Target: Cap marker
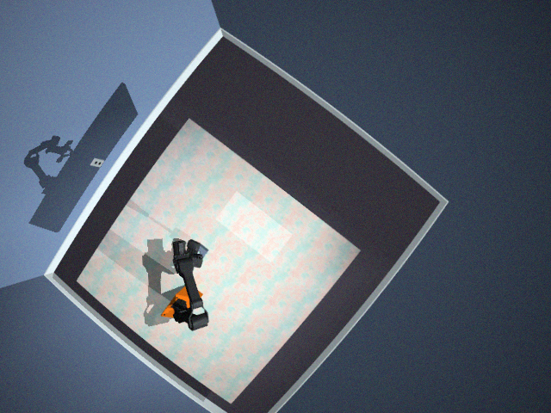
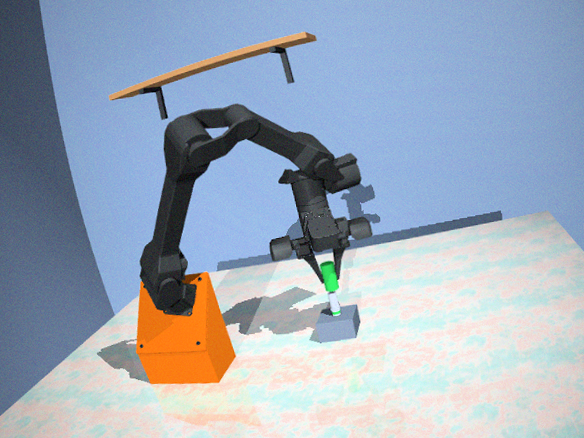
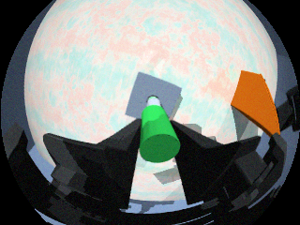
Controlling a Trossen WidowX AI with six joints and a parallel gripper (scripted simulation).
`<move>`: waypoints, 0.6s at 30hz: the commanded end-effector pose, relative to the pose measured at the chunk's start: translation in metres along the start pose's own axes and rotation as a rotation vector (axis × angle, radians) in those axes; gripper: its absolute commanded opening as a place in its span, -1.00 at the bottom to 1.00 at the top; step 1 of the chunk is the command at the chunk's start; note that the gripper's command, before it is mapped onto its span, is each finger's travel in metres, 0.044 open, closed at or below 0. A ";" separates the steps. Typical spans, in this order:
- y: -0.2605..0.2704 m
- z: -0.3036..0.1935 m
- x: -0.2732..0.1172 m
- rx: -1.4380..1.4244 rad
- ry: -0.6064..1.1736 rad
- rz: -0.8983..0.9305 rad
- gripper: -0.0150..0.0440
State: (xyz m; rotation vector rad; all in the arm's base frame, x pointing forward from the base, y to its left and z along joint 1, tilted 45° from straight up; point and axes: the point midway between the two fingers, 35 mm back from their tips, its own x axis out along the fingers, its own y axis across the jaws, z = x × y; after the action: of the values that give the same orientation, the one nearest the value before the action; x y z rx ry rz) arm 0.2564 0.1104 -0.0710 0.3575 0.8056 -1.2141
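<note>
On the mottled table (image 2: pixel 446 341), fingers clamp the green cap (image 2: pixel 329 277) above the marker (image 2: pixel 334 303), hidden from the top view.

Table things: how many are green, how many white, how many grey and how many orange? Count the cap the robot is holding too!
Green: 1, the cap held in the end effector
White: 1, the marker
Grey: 1, the holder block
Orange: 1, the robot's base
Total: 4
</note>
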 end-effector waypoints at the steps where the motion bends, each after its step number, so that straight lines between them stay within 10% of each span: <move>1: -0.002 0.000 0.008 -0.009 -0.007 -0.003 -0.49; 18: -0.004 0.000 0.036 -0.009 -0.009 -0.003 -0.49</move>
State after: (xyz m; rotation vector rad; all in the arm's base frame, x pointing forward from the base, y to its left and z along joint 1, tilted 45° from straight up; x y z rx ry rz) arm 0.2555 0.1026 -0.0807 0.3457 0.8142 -1.1809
